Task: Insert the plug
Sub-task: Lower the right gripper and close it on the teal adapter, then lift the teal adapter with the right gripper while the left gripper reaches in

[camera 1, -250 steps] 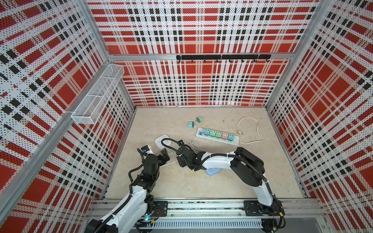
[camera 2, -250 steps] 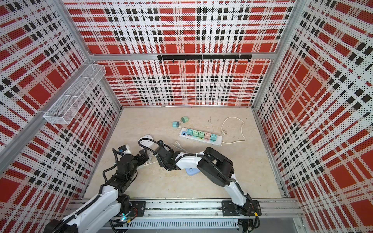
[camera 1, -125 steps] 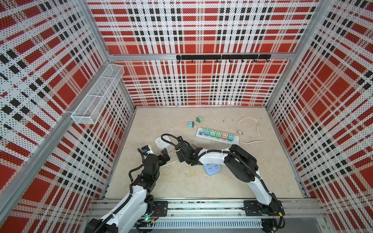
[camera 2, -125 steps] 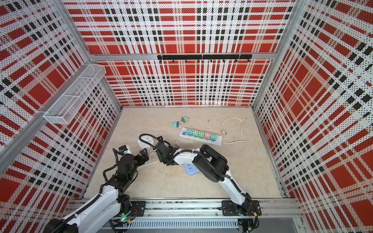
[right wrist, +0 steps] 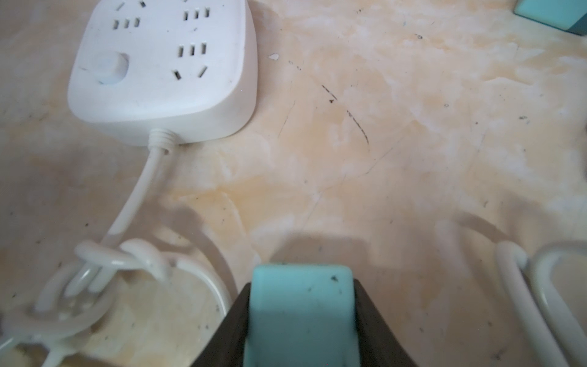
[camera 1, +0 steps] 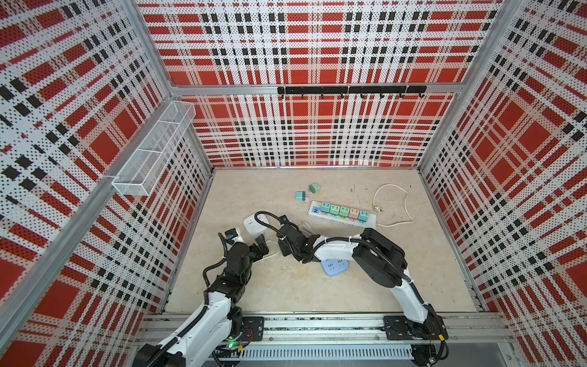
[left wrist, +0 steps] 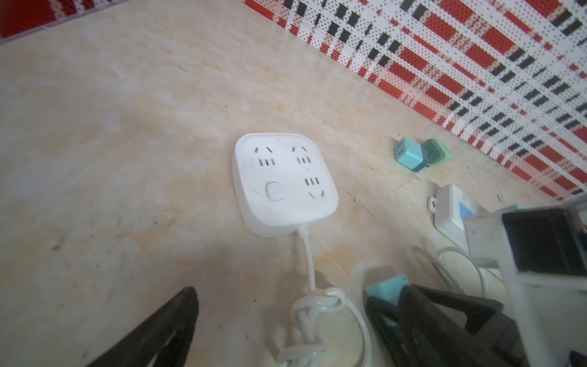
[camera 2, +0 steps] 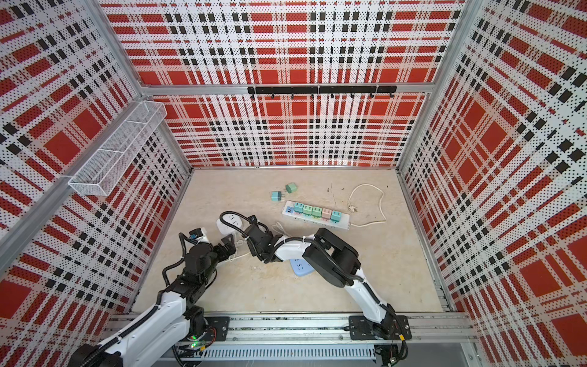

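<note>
Right wrist view: right pincer (right wrist: 301,290) pinches teal plug (right wrist: 301,321); in a top view, square socket (camera 1: 254,224) at its ten o'clock; left pincer (camera 1: 261,245) spread.

1. red, black and white plaid walls (camera 1: 317,136), dotted with small holes, close in three sides.
2. a white wire basket (camera 1: 152,149) hangs on the wall at the left of both top views.
3. a black hook rail (camera 1: 349,90) runs along the back wall.
4. the surface (camera 1: 286,289) is beige, marbled, scuffed and evenly lit.
</note>
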Available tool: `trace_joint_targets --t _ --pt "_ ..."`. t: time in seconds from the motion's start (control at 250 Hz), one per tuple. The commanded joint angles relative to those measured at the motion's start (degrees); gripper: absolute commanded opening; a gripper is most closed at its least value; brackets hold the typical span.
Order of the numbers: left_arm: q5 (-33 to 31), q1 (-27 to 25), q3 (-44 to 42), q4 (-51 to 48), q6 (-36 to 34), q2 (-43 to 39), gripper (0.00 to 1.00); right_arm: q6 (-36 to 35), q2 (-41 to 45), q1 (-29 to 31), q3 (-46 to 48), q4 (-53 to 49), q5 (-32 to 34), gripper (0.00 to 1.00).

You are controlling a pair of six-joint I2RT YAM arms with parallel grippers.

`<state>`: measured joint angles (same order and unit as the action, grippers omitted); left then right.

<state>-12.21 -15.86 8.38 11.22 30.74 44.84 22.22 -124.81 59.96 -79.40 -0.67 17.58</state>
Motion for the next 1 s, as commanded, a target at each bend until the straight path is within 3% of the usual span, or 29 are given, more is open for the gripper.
trace_joint_targets --t 0.0,0.184,0.376,0.56,0.748,0.86,0.997 --pt "6.0 0.1 2.6 1.1 -3.6 0.4 0.99 -4.9 6.4 0.0 4.7 5.3 -0.9 0.30" --pt "16.5 3.5 2.2 1.4 -3.5 -2.8 0.99 -17.9 20.0 -0.1 15.2 16.2 1.3 0.23" --pt "21.5 -1.1 4.9 0.1 -6.9 -9.0 0.92 -33.5 33.0 -0.4 34.5 36.8 1.5 0.21" --pt "18.1 -16.5 10.9 -0.7 -10.0 -4.8 0.90 -43.2 39.0 -0.8 47.3 50.0 2.6 0.16" --pt "11.3 -32.3 16.8 -0.7 -16.9 1.7 0.90 -46.5 44.2 -1.4 55.5 57.1 1.6 0.16" --pt "9.9 -36.9 18.8 -0.7 -18.4 3.9 0.90 -45.6 45.3 -2.0 58.5 60.8 -1.3 0.16" --pt "14.0 -37.9 20.1 -0.7 -18.4 5.1 0.90 -43.9 45.2 -1.9 59.8 62.4 -4.5 0.15"
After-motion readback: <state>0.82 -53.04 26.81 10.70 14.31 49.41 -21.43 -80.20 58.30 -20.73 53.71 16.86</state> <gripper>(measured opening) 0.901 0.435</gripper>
